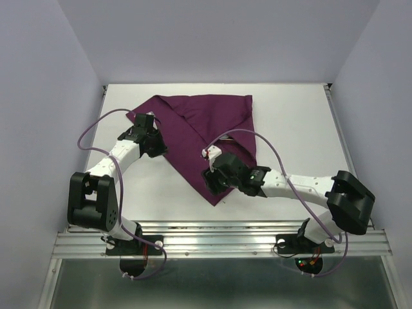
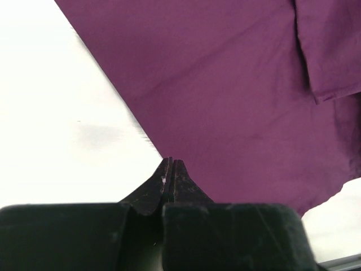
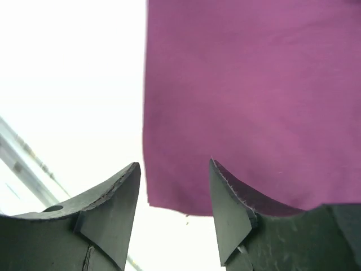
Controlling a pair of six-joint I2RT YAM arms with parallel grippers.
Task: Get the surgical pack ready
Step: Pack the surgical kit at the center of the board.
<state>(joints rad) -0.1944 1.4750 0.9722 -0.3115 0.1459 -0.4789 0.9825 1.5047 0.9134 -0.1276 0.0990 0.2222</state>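
Observation:
The deep-purple cloth wrap (image 1: 206,122) lies folded into a rough triangle on the white table, its point toward the near edge. My left gripper (image 1: 156,143) is shut and empty, with its tips at the cloth's left edge (image 2: 171,161). My right gripper (image 1: 212,181) is open just above the cloth's lower corner. In the right wrist view that corner (image 3: 169,186) lies between the spread fingers (image 3: 174,169), untouched. The cloth also fills the left wrist view (image 2: 225,84). A bit of a metal tray or instrument shows at the cloth's fold, near the middle; what else is under the cloth cannot be told.
The white table (image 1: 290,129) is walled at the back and sides. A metal rail (image 1: 219,238) runs along the near edge by the arm bases. Purple cables (image 1: 90,132) loop over both arms.

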